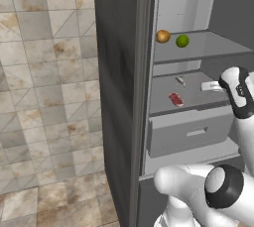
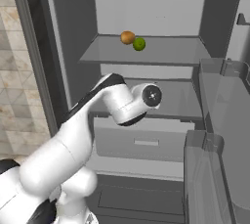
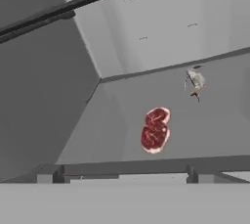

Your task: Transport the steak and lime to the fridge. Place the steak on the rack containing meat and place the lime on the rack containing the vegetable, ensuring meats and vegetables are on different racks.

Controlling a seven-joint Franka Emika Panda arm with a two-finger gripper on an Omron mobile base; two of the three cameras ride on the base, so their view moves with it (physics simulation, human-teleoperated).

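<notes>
The fridge (image 1: 124, 97) stands open. On the upper rack (image 1: 213, 50) the green lime (image 1: 182, 41) (image 2: 139, 44) lies beside the orange-brown vegetable (image 1: 162, 36) (image 2: 127, 37). The rack below (image 1: 198, 103) (image 3: 107, 135) holds the red marbled steak (image 1: 175, 99) (image 3: 156, 130) and, behind it, the small pale meat (image 1: 180, 80) (image 3: 196, 80). My gripper (image 1: 209, 86) hovers over this lower rack's front right, apart from the steak, open and holding nothing. In the right base view my arm hides the lower rack.
A pale drawer (image 1: 188, 132) (image 2: 141, 142) sits under the lower rack. The open fridge door (image 2: 219, 120) with its bins stands close on the right. Tiled floor (image 1: 49, 97) lies to the left of the fridge.
</notes>
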